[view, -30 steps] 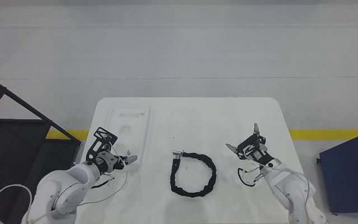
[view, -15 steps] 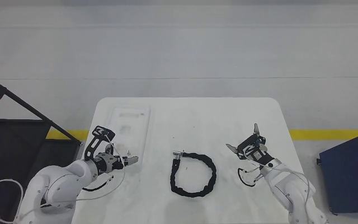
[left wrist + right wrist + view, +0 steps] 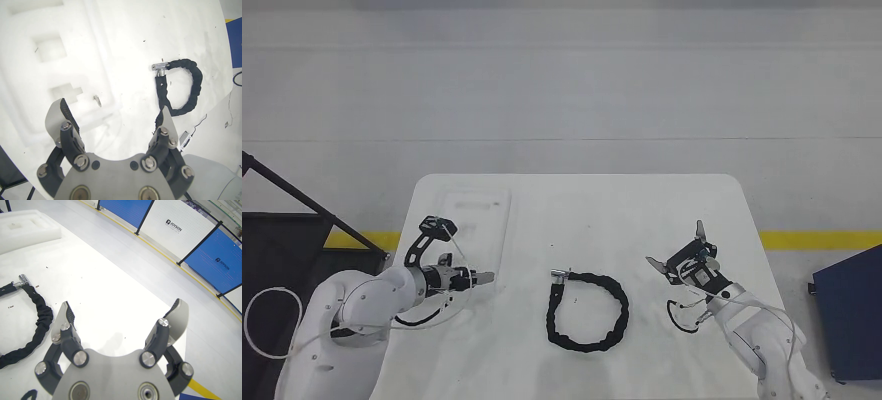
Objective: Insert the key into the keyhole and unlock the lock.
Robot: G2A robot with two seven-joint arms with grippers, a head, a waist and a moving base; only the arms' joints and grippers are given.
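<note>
The key (image 3: 97,100) lies ungrasped on the foam tray (image 3: 22,85), well apart from the closed chain lock (image 3: 196,75) on the tabletop (image 3: 170,28). Note that the left gripper (image 3: 114,106), near the key, and the right gripper (image 3: 122,304) both stand apart, empty. You have every step left.

Overhead and both close wrist cameras share the lock (image 3: 197,79).

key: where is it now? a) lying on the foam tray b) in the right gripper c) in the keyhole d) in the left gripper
a: the key lies loose on the foam tray, ahead of the open left gripper and apart from the lock.
</note>
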